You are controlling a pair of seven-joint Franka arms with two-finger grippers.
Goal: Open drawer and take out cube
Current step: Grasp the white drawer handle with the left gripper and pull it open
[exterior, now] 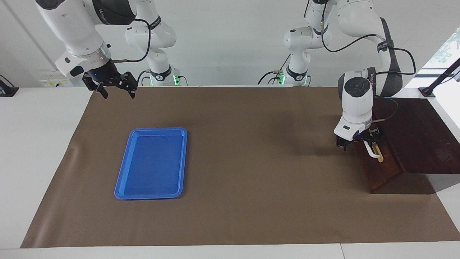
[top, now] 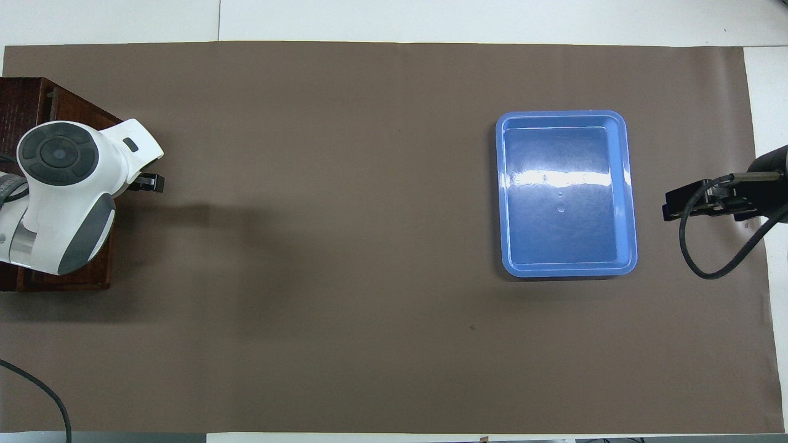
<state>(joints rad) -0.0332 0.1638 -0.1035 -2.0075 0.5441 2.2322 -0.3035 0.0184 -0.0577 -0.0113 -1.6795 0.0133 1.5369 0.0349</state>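
Note:
The dark brown drawer (exterior: 381, 168) is in a wooden cabinet (exterior: 420, 136) at the left arm's end of the table. Its white bar handle (exterior: 374, 153) faces the table's middle. I see none of the pale inside. My left gripper (exterior: 361, 141) is down at the end of the handle nearer to the robots. In the overhead view the left wrist covers most of that gripper (top: 144, 183) and the cabinet (top: 24, 101). The yellow cube is out of view. My right gripper (exterior: 116, 92) is open and empty, raised over the mat's edge at the right arm's end (top: 677, 208).
A blue plastic tray (exterior: 122, 187) lies empty on the brown mat toward the right arm's end; it also shows in the overhead view (top: 631, 246). A black mount (exterior: 429, 91) stands on the table beside the cabinet, nearer to the robots.

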